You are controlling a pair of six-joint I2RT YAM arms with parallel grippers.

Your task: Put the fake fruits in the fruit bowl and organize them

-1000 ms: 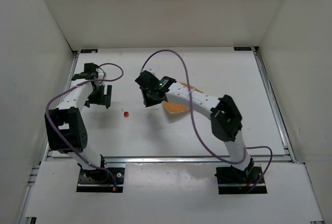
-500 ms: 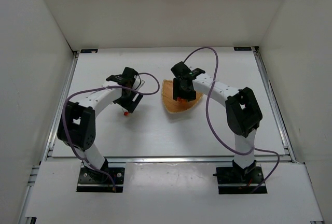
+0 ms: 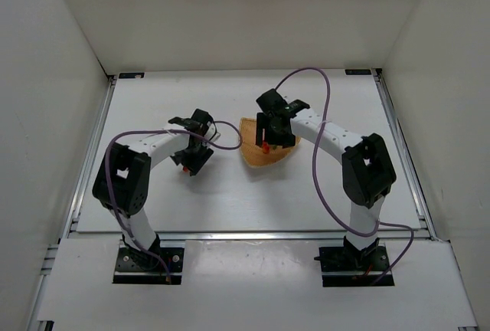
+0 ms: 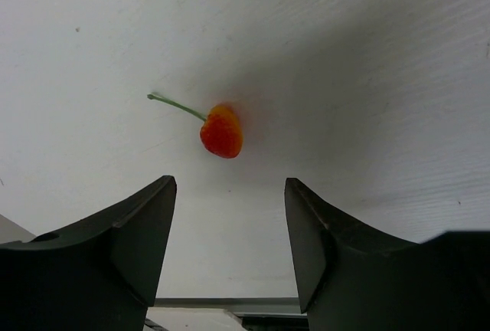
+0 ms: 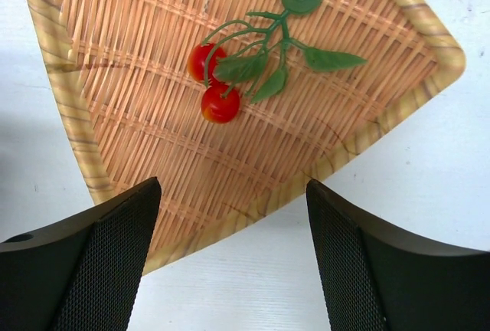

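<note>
We see a plain white bench [image 3: 321, 193], matte and faintly scuffed. Two things lie directly on it. The woven basket [image 3: 264, 160] sits flat close to the middle, with its narrow end turned toward 6 o'clock. Well apart from it, out at its 9 o'clock, a single red cherry [image 4: 222, 132] rests on the bare surface. In the left wrist view its thin green stem [image 4: 176, 105] runs off toward 10 o'clock.

A single red stemmed cherry [image 4: 221, 131] lies on the white tabletop [image 4: 344, 55], left of the tan woven wicker basket [image 5: 69, 109], which holds a leafy red cherry cluster [image 5: 243, 67].
</note>
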